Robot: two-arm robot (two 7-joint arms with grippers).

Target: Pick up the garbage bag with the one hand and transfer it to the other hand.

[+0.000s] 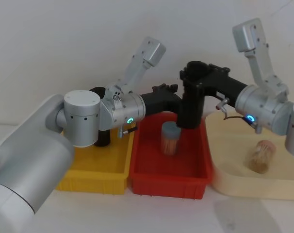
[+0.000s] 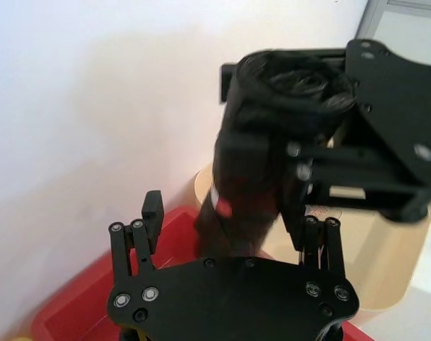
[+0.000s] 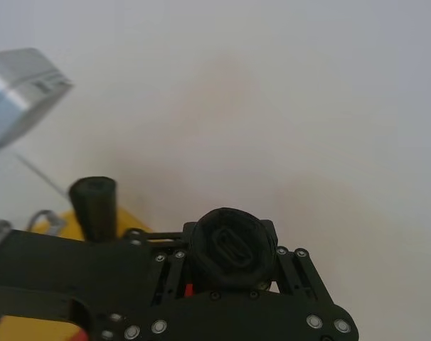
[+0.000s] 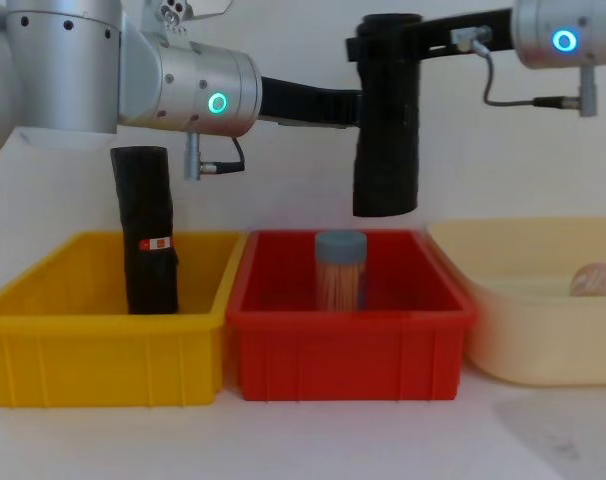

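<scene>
Garbage bag (image 4: 385, 130) hangs upright above red bin (image 4: 349, 345), at 12 o'clock from it, right gripper (image 4: 378, 45) clamped on its top, left gripper (image 2: 230, 234) spread at 9 o'clock, prob mid-handover so 2 arms meet.

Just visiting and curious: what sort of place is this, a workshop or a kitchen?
Probably a robot test bench, not a kitchen: one of two grippers holds a black bag roll above a yellow bin, a red bin and a cream tray, before a plain white wall.
</scene>
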